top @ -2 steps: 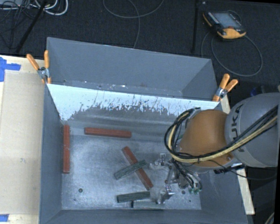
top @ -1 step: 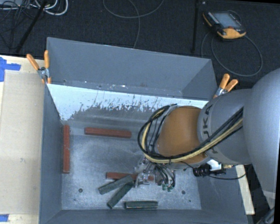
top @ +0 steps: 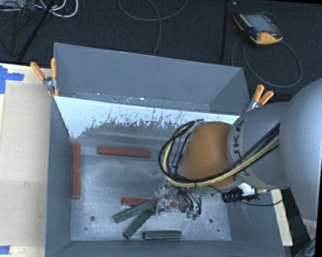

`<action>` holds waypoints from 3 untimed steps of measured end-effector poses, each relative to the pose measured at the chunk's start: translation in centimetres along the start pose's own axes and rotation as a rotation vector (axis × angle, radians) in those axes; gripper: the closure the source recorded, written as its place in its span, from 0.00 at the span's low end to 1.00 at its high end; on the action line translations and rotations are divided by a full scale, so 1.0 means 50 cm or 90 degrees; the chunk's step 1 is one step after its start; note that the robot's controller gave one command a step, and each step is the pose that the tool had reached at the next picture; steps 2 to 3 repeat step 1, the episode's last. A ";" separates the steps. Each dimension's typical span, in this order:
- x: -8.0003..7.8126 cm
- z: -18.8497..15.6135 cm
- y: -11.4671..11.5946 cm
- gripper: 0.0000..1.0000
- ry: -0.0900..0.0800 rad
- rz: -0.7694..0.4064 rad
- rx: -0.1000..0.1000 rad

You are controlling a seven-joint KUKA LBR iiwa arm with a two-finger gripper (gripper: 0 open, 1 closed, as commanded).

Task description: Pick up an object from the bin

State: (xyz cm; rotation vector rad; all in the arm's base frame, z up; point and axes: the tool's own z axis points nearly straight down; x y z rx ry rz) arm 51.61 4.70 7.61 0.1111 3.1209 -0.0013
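Red-brown stick just left of hand.

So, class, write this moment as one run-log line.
tool: by crossed green bars | beside: long red bar | elsewhere: two long red bars

matt grey metal bin — scuffed, speckled floor — dull reddish bars.

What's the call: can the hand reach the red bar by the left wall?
Probably yes: bare floor lies between the hand and the red bar, though the wall beside it may crowd a grasp.
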 end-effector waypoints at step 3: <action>0.013 -0.316 -0.095 1.00 0.010 0.039 0.000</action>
